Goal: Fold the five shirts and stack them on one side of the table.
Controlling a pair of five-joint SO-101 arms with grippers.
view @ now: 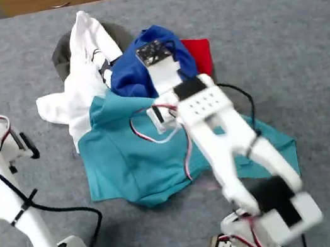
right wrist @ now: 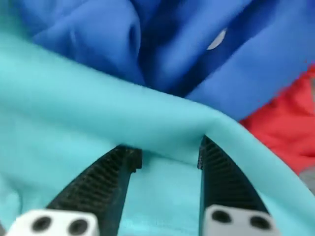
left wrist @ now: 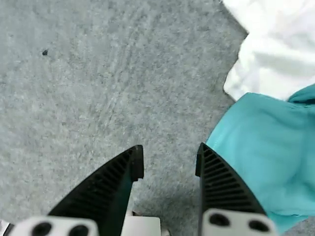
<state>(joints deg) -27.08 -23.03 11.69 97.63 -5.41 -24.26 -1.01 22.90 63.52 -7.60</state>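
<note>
- Hovering over a raised fold of the teal shirt [view: 127, 162], our right end effector [right wrist: 170, 152] has its jaws apart and grips nothing.
- Our left end effector [left wrist: 170, 162], likewise open and empty, hangs above bare tabletop [view: 304, 41] just beside the teal shirt.
- The shirts lie heaped mid-tabletop: teal nearest our arms, then the blue shirt [view: 131, 75], red shirt [view: 200, 53], white shirt [view: 82, 87] and dark shirt [view: 62, 55] toward the far edge.
- We judge it best to pinch only the teal layer, then drag it clear.

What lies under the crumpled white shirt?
A dark olive-grey cloth shirt pokes out from beneath the crumpled white cloth shirt; most of it is covered, so its shape cannot be seen.
</note>
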